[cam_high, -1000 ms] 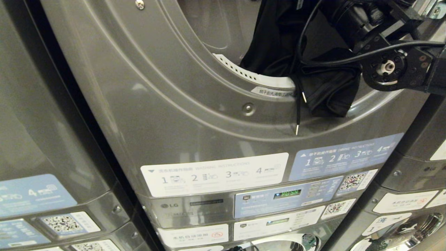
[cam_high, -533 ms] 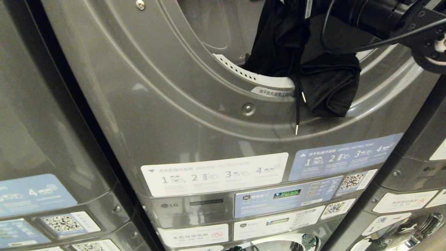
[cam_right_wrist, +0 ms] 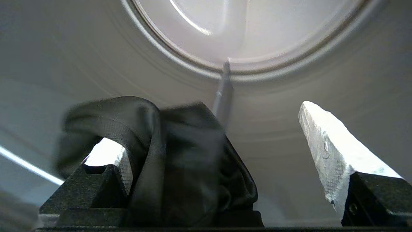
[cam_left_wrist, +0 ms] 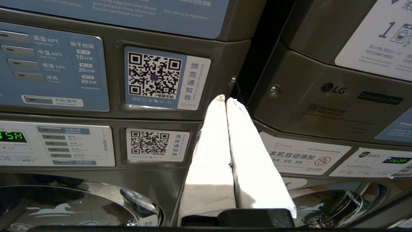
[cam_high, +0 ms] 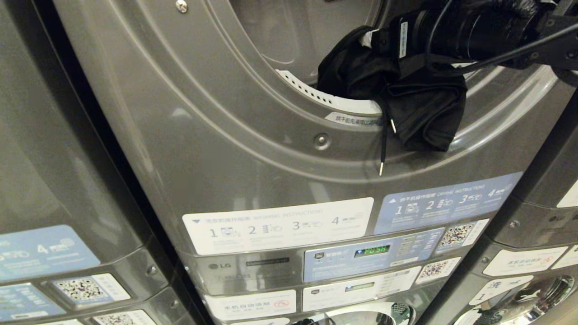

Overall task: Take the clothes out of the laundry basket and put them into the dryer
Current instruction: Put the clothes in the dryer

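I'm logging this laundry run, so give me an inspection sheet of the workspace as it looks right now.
Surface: dryer front, grey metal, door opening at top.
Job's things: black garment draped over the lower lip of the opening, part inside the drum, part hanging outside; its drawstring dangles down the front. Laundry basket not in view.
Clutter: nothing seen.
Grippers: right gripper inside the drum, jaws wide apart, cloth lying over one finger; left gripper parked low by the control panels, jaws together, empty.
Cables: black cable along the right arm.
Surroundings: instruction stickers, QR codes, lit green display, similar machines on both sides.
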You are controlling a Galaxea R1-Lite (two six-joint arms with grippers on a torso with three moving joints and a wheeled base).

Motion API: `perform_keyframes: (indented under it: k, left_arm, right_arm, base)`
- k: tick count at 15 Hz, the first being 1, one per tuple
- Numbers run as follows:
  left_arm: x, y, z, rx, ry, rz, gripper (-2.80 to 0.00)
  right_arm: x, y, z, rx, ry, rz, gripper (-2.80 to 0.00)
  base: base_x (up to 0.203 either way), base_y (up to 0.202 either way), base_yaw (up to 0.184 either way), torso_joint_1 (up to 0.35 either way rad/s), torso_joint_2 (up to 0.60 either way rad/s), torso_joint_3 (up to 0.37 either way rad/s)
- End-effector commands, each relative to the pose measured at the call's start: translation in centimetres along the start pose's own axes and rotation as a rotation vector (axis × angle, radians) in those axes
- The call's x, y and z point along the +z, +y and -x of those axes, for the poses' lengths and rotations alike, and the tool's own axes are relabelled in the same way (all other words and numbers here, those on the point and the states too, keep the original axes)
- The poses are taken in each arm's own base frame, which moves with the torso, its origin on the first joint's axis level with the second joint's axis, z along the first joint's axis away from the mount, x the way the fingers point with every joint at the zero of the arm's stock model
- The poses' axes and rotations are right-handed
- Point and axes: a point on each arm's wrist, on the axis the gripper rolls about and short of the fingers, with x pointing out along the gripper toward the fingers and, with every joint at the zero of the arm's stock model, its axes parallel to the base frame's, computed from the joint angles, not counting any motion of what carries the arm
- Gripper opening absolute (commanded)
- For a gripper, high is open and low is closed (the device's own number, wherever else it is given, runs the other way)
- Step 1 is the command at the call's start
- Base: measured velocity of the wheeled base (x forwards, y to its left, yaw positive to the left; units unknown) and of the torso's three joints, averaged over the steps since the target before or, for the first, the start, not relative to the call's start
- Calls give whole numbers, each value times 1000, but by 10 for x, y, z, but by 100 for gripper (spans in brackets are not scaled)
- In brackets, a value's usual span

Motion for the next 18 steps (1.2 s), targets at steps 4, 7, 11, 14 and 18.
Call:
perform_keyframes:
  k: [4,7,11,14,18]
  left_arm:
    - [-8,2,-2,7,27,2,-280]
    - [-8,2,-2,6,26,2,-280]
    - [-8,2,-2,7,25,3,-280]
    - [-8,2,-2,7,26,3,-280]
    - [-8,2,-2,8,25,5,-280]
  right_arm:
    - [4,-3,10,5,30,-4,0]
    - [27,5,35,50,-9,-87,0]
    - [32,7,49,78,22,-89,0]
    - [29,7,56,118,86,-85,0]
    - [29,8,50,112,65,-83,0]
  base:
    - [0,0,0,0,0,0]
    - [0,0,0,0,0,0]
    - [0,0,0,0,0,0]
    - [0,0,0,0,0,0]
    - [0,0,0,0,0,0]
